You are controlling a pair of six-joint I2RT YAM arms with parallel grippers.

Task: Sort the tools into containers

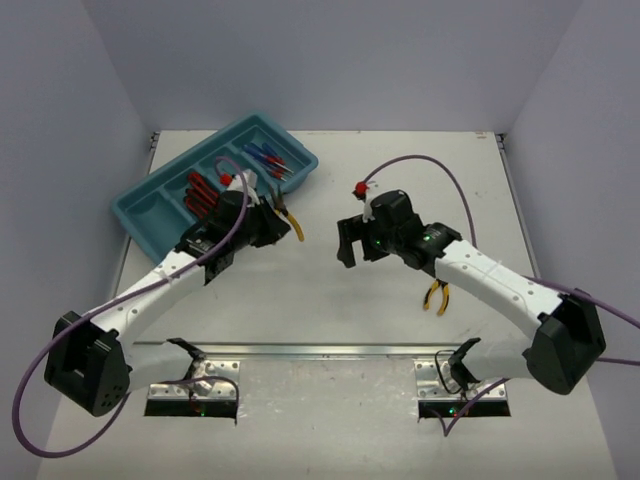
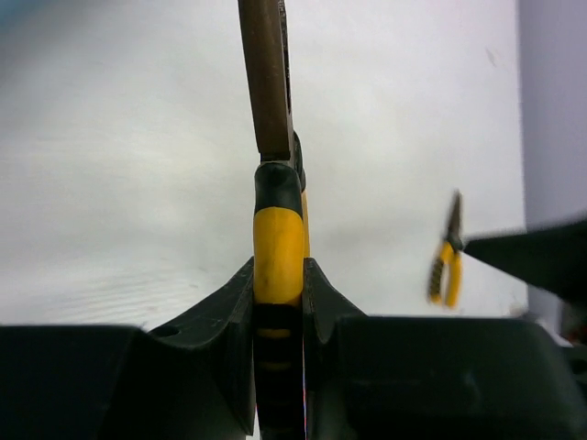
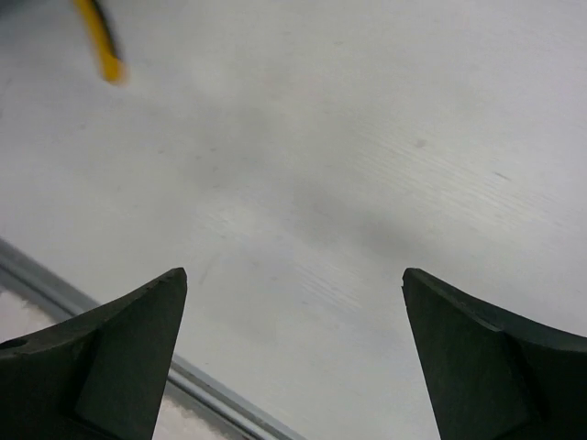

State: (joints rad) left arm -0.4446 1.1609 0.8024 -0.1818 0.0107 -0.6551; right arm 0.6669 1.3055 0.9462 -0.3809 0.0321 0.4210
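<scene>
Gripping a pair of yellow-handled pliers (image 1: pixel 297 228), the left gripper (image 1: pixel 272 222) sits over the table (image 1: pixel 330 330), just beside the near long side of the tray (image 1: pixel 148 212). In the left wrist view the left gripper (image 2: pixel 278 275) is closed on the held pliers (image 2: pixel 278 247). Both fingers (image 2: pixel 229 312) press against the yellow handle, which stands upright between them. The dark metal nose points up and away from the camera. Whether the held pliers touch the table cannot be told.

The right gripper (image 1: pixel 348 243) is near the table centre, apart from the left gripper, and points toward it. In the right wrist view the right gripper (image 3: pixel 293 275) is wide open and holds nothing. Only bare table (image 3: pixel 348 183) shows between its fingers (image 3: pixel 119 367). A yellow handle tip (image 3: pixel 103 46) appears blurred at the top left of that view; which pliers it belongs to cannot be told. A metal rail (image 3: pixel 92 307) crosses the lower left corner.

A second pair of yellow-handled pliers (image 1: pixel 436 295) lies flat on the table beside the right forearm, well apart from the tray. The left wrist view shows the second pliers (image 2: pixel 447 266) at the right.

The tray lies diagonally at the far left of the table. Red pliers (image 1: pixel 200 190) lie in a middle compartment. Blue screwdrivers (image 1: pixel 265 158) lie in the compartment at the far right end.
</scene>
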